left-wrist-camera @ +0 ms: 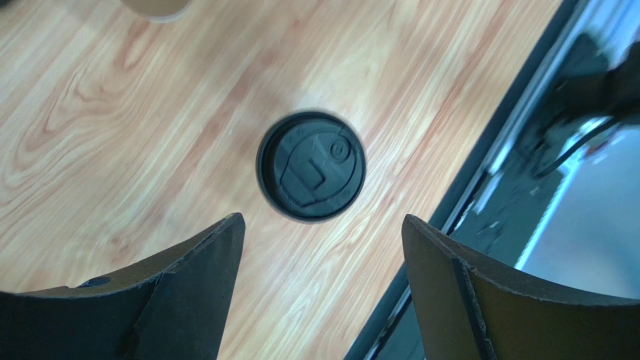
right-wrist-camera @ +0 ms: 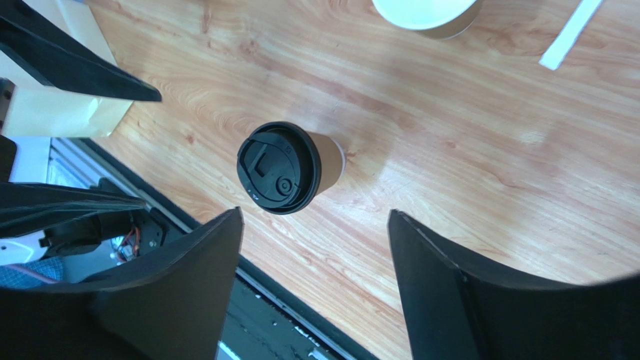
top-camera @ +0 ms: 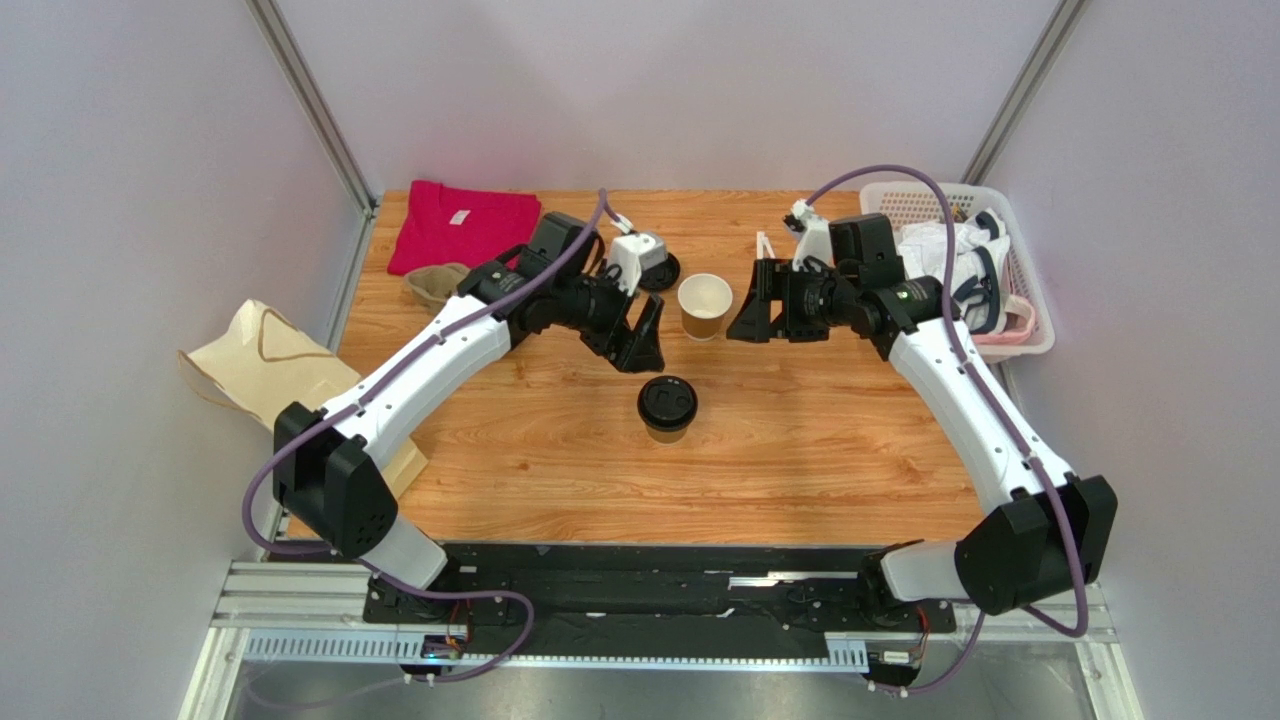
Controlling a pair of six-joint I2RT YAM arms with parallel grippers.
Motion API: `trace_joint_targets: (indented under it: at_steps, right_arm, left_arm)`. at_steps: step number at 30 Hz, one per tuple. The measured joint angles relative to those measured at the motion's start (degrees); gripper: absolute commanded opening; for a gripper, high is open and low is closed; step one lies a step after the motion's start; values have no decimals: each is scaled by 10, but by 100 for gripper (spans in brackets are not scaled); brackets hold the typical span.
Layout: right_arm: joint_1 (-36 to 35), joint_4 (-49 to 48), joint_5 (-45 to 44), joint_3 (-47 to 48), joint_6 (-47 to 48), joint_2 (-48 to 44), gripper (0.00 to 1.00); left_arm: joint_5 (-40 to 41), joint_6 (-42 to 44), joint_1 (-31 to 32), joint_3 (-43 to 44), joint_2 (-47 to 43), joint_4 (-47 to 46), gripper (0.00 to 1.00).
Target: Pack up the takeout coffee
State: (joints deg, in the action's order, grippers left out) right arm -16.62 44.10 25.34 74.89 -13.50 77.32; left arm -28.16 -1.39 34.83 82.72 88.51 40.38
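Note:
The takeout coffee [top-camera: 666,405], a tan paper cup under a black lid, stands upright mid-table, touched by nothing. My left gripper [top-camera: 642,342] hovers just behind and left of it, open; in the left wrist view the black lid [left-wrist-camera: 312,166] lies beyond the spread, empty gripper [left-wrist-camera: 323,225]. To the right of the coffee and further back, my right gripper [top-camera: 748,312] is also open. From the right wrist, the coffee [right-wrist-camera: 282,169] shows ahead of the gripper [right-wrist-camera: 314,217], which holds nothing.
A lidless tan cup [top-camera: 705,305] with a white inside stands between the two grippers. A paper bag [top-camera: 263,360] lies off the table's left edge. A red cloth [top-camera: 458,225] is at the back left, a white basket [top-camera: 977,270] at the back right.

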Motion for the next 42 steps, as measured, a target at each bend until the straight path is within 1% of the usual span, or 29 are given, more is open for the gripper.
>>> trace_joint_targets:
  at_steps: [3, 6, 13, 21, 28, 42]
  right_arm:
    - [13, -1, -7, -6, 8, -24, 95]
    - [29, -1, -13, -14, 12, -37, 96]
    - [54, 0, -13, -26, 12, -39, 97]
    - [62, 1, -7, -30, 11, -44, 98]
    - [78, -2, 7, -37, 4, -47, 100]
    - [92, -2, 27, -48, -7, -47, 100]
  left_arm:
    - [50, 49, 36, 21, 15, 45, 86]
    - [92, 78, 67, 49, 39, 70, 86]
    - [143, 101, 113, 82, 96, 91, 87]
    - [168, 110, 119, 108, 155, 100, 88]
    - [172, 113, 126, 109, 167, 100, 88]
    - [189, 125, 135, 109, 186, 91, 86]
